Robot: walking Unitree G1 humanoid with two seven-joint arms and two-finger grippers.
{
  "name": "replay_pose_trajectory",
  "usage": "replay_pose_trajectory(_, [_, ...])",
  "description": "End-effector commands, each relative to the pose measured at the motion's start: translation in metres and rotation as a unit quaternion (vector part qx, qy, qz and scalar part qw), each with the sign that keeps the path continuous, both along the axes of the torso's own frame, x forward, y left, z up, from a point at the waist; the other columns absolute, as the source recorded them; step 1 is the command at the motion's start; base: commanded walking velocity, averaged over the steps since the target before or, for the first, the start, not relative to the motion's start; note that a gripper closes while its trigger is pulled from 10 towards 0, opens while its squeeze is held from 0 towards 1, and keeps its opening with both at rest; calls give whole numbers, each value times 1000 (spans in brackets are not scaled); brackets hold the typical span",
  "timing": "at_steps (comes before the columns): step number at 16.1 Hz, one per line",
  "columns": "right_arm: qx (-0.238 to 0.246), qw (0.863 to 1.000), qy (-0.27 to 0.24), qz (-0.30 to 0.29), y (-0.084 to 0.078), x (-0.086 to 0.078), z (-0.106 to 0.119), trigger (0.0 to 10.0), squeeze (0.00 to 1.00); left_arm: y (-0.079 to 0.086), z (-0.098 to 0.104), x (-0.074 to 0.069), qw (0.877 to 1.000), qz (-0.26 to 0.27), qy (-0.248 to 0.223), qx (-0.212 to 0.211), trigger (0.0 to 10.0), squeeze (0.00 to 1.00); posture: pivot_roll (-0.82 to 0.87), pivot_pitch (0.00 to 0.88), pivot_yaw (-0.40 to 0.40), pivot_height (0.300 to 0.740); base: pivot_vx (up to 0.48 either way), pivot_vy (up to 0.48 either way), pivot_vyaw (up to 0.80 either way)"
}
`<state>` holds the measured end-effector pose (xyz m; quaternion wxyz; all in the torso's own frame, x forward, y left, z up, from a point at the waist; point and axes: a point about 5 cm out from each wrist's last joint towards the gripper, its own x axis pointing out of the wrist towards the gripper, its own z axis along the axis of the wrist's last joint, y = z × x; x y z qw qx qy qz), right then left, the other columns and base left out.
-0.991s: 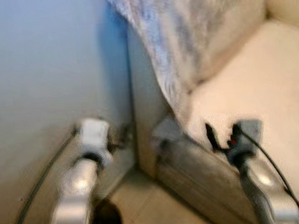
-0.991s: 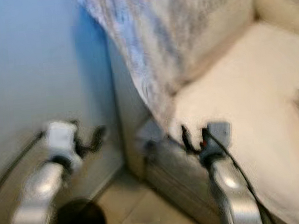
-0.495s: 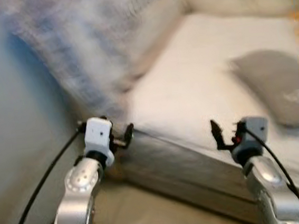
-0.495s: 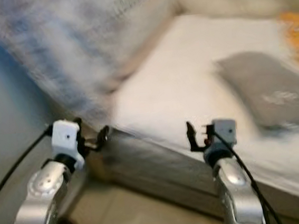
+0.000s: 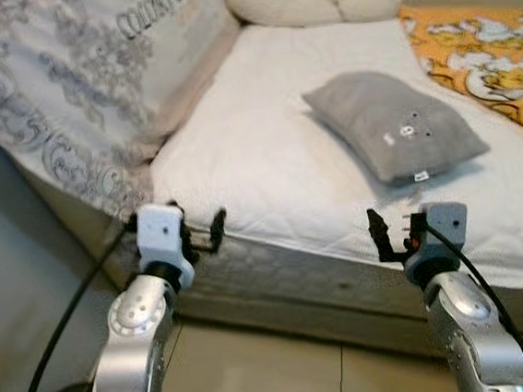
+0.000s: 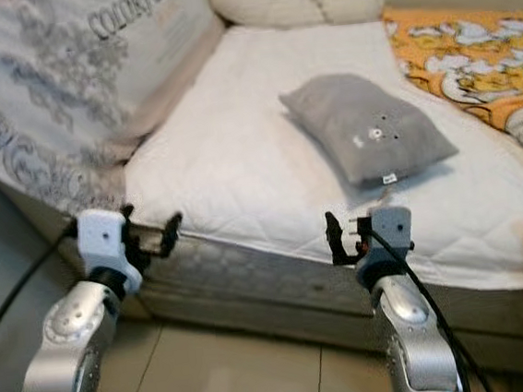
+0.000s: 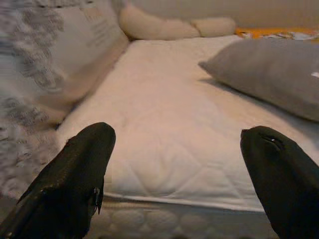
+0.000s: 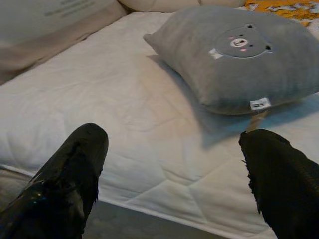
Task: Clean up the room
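Grey pillow (image 5: 394, 126) lies askew mid-frame on the white mattress (image 5: 258, 159), unstowed; left gripper (image 5: 203, 238) and right gripper (image 5: 388, 237) hover at the bed edge, jaws spread, empty.

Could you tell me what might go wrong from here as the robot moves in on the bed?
The grey pillow lies well in from the mattress edge, so the right pincer may fall short. The left pincer, open by the draped quilt, could snag its hanging edge.
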<state>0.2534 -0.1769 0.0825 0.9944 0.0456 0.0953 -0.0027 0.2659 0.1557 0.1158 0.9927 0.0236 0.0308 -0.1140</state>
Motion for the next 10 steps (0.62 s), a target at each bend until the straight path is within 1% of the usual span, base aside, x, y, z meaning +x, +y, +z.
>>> replay_pose_trajectory(1, [16,1000,-11,14,7,4,6,10000,0,5,3,1,1000,12,-4,4,10000,0,168,0,6,740,277,0,0])
replay_pose_trajectory(3, [9,1000,-17,-6,3,7,8,10000,0,8,3,-1,1000,28,-7,7,10000,0,168,0,3,740,317,0,-731])
replay_pose_trajectory(4, [8,1000,-17,-11,1,6,8,10000,0,9,3,-1,1000,29,-8,7,10000,0,164,0,7,740,326,0,-781])
replay_pose_trajectory(6, [-10,999,-22,-23,-2,5,8,10000,0,10,4,0,999,31,-10,7,10000,0,157,0,14,740,330,0,-781])
replay_pose_trajectory(9, [-11,999,-28,-19,-3,8,10,10000,0,8,5,1,999,32,-13,8,10000,0,154,0,14,740,331,0,0])
replay_pose_trajectory(10, [-10,999,-31,-10,-1,9,12,10000,0,8,5,2,999,33,-12,8,10000,0,154,0,14,740,334,0,0])
